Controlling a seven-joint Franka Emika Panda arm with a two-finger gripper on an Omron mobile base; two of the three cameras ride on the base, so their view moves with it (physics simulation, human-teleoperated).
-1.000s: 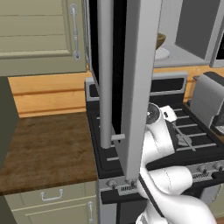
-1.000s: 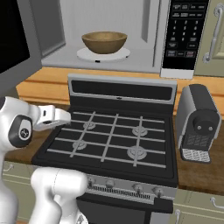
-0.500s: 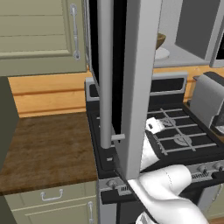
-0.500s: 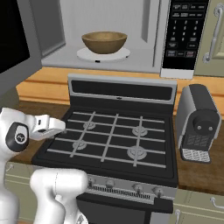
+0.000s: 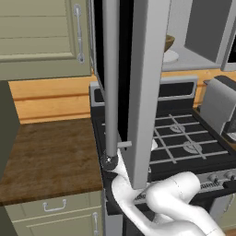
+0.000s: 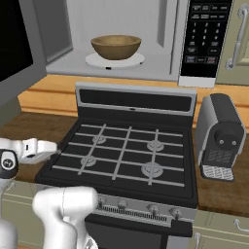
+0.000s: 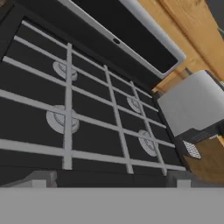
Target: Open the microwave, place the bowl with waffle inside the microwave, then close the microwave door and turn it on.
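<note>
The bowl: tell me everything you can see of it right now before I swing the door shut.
The bowl is round, tan-brown and wood-looking, with a thick rim and a darker hollow. It stands upright and centred on the white turntable inside the open microwave, touching nothing else. Its rim hides whatever lies inside, so the waffle cannot be confirmed. In the left base view only its edge peeks past the open microwave door.

A: Flat, even rendered light everywhere, with no clear source and no glare, even on the black glass microwave door point(image 5: 123, 69).

B: Soft blur throughout; faint shadows under the grey stove grates point(image 7: 70, 109).
</note>
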